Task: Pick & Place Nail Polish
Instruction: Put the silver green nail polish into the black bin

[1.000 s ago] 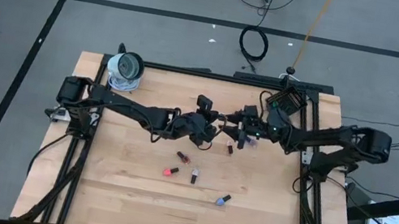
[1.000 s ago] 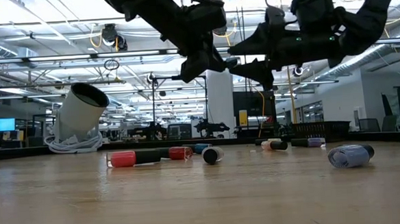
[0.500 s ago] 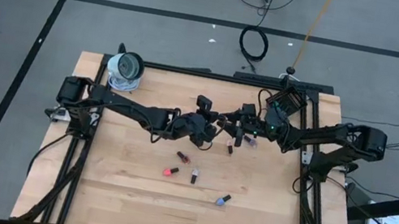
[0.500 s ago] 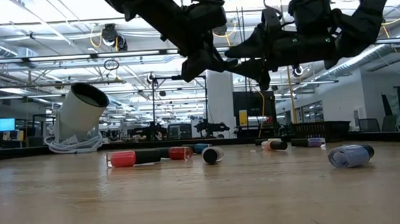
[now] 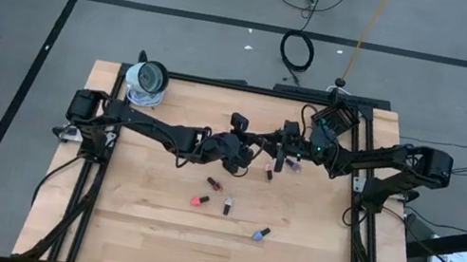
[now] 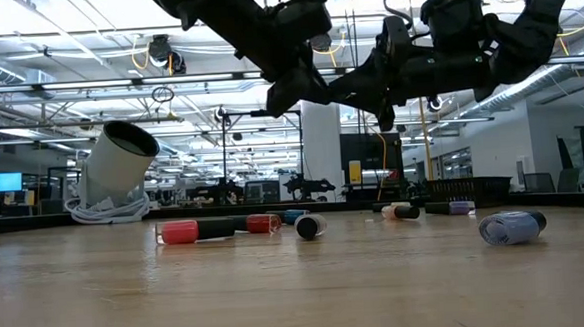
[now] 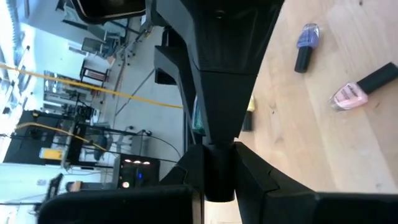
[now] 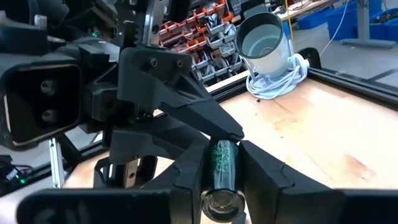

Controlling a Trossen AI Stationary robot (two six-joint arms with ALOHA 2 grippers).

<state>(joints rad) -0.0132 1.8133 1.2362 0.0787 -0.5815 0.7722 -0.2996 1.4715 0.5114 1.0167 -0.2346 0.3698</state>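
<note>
My left gripper (image 5: 255, 145) and right gripper (image 5: 275, 149) meet mid-air over table (image 5: 140, 221) centre, both clamped on one green nail polish bottle (image 8: 222, 163), fingers narrow. More bottles lie on the wood: red (image 6: 180, 232), blue (image 6: 511, 227), pink (image 7: 351, 96), purple (image 7: 306, 38)

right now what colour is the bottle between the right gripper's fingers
Glittery dark green bottle, clearest in the right wrist view.

I find nothing I can read in any view: no label, brand, number or sign is legible on the bottles, on my arms or on the table, and whatever marks may stand in the room behind are too small to make out.
</note>
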